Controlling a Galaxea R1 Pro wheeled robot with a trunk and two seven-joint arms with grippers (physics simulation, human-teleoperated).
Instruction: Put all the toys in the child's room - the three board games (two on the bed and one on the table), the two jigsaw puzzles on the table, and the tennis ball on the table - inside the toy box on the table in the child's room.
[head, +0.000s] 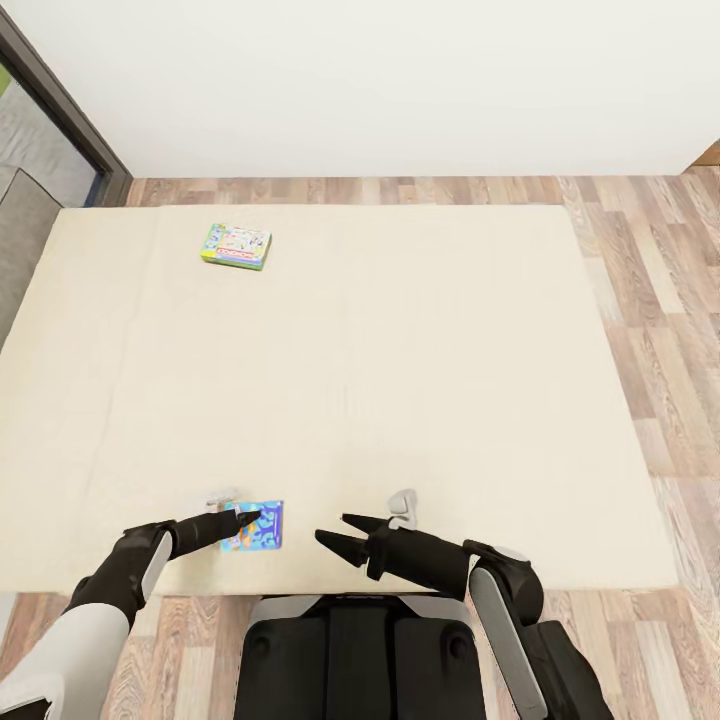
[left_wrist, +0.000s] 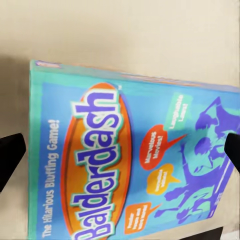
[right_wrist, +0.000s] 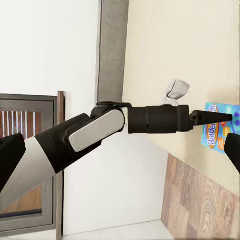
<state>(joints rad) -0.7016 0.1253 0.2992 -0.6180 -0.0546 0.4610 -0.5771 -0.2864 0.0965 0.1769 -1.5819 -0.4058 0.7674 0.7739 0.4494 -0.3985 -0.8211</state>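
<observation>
Board game (head: 255, 527) (blue box) lies flat at the near edge of the bed (head: 400, 360), directly beneath the left gripper (head: 250, 518), whose fingers stand apart on either side of the box, holding nothing. Right gripper (head: 337, 532) hovers open nearby. Risk: closing on a flat box may skid it or pinch the bedding. Second board game (head: 236, 246) lies well apart.
</observation>
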